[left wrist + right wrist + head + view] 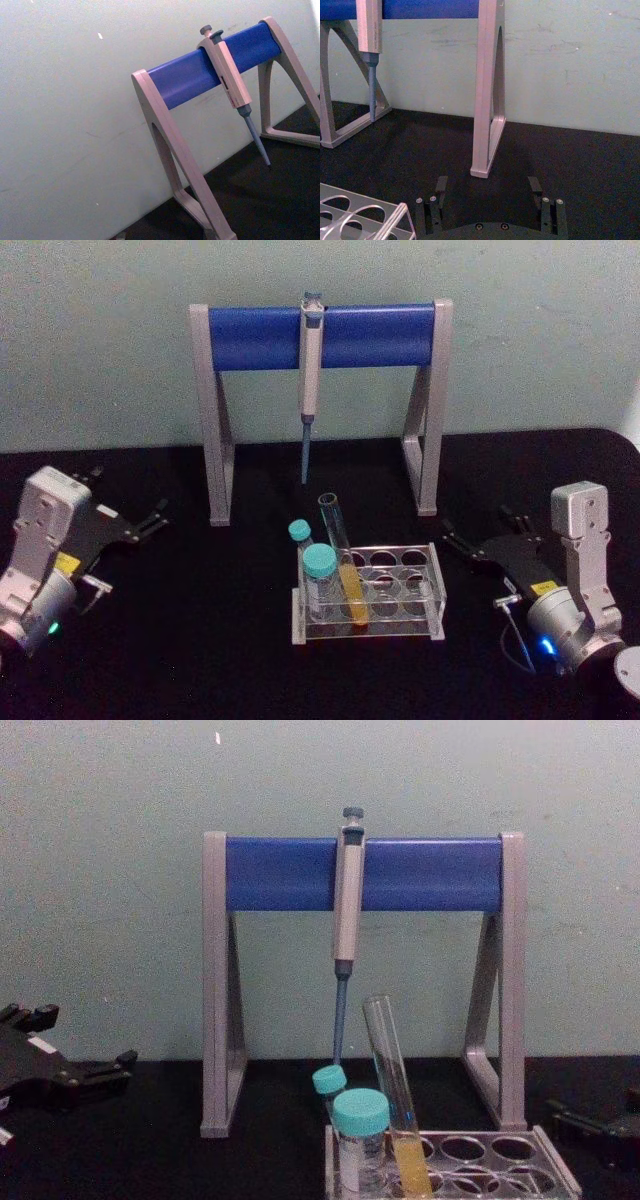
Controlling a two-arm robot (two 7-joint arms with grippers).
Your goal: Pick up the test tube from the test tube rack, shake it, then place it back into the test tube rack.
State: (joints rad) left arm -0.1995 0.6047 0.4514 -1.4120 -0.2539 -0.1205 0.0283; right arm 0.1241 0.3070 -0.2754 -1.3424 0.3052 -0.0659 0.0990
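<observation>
Right gripper [462,543]: black fingers [536,186] spread apart with nothing between them, resting low over the black table [200,640] at the right, pointed inward toward the centre; grey wrist housing behind it at the right edge. Left gripper [150,518]: fingers parted, holding nothing, low at the left side of the table, angled toward the far centre. Test tube [342,558]: long clear glass, capless, yellow-orange liquid in its lower part, standing tilted in the left portion of the test tube rack [420,590], its open top leaning to the far left; well apart from both sets of fingers, lying between them. Rack: clear plastic, round holes, near centre of the table. Two teal-capped tubes [319,580] stand just left of the test tube in the rack. Beyond the rack: grey-legged stand [218,420] with blue crossbar, a pipette [311,360] hanging from it, tip down.
</observation>
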